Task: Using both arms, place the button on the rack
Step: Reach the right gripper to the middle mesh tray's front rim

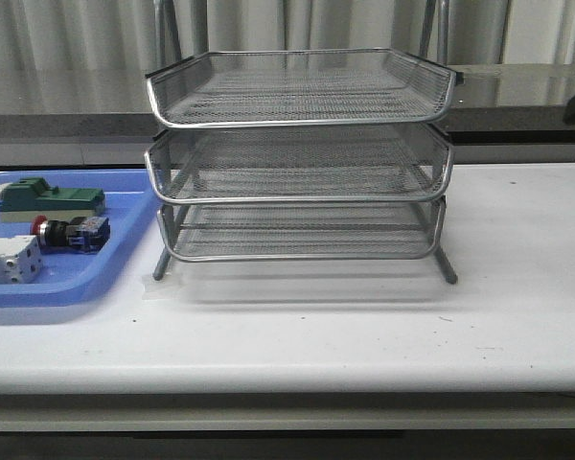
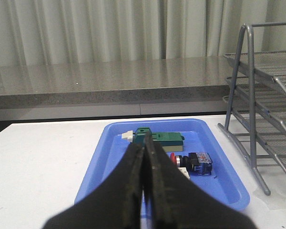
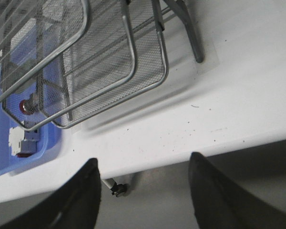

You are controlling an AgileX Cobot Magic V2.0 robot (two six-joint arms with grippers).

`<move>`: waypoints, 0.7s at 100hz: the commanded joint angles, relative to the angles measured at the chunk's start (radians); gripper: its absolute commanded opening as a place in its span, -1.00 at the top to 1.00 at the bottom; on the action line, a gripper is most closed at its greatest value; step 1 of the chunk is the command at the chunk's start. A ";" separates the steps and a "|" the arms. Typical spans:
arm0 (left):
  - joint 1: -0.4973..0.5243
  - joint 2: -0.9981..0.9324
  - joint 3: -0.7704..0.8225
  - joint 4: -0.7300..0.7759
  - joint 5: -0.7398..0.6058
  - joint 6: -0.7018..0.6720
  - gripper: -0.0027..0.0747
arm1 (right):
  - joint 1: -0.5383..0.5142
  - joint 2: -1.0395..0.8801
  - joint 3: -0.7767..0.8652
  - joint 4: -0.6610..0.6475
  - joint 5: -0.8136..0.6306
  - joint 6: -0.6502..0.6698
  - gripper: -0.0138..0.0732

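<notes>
The button (image 1: 70,231), red head, silver collar, black-and-blue body, lies on its side in the blue tray (image 1: 96,278) left of the rack (image 1: 300,153). It also shows in the left wrist view (image 2: 193,162) and, through the mesh, in the right wrist view (image 3: 25,108). The three-tier silver wire rack stands mid-table, also in the left wrist view (image 2: 262,95) and the right wrist view (image 3: 109,62). My left gripper (image 2: 144,150) is shut and empty, short of the tray. My right gripper (image 3: 144,164) is open and empty, high over the table's front edge. Only a bit of one arm shows at the right edge of the front view.
In the blue tray a green block component (image 1: 48,199) lies behind the button and a white-grey terminal block (image 1: 10,261) in front of it. A grey stone ledge (image 2: 109,86) and curtains run behind the white table (image 1: 364,326).
</notes>
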 commanded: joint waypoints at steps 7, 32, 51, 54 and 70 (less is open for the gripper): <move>-0.002 -0.031 0.048 -0.008 -0.077 -0.013 0.98 | 0.000 0.081 -0.034 0.146 -0.095 -0.109 -0.31; -0.002 -0.031 0.048 -0.008 -0.077 -0.013 0.98 | 0.000 0.237 -0.051 0.496 -0.090 -0.462 -0.31; -0.002 -0.031 0.048 -0.008 -0.077 -0.013 0.98 | 0.000 0.352 -0.110 0.771 -0.023 -0.755 -0.31; -0.002 -0.031 0.048 -0.008 -0.077 -0.013 0.98 | 0.000 0.374 -0.119 0.806 -0.016 -0.790 -0.31; -0.002 -0.031 0.048 -0.008 -0.077 -0.013 0.98 | 0.000 0.474 -0.162 0.923 0.018 -0.901 -0.31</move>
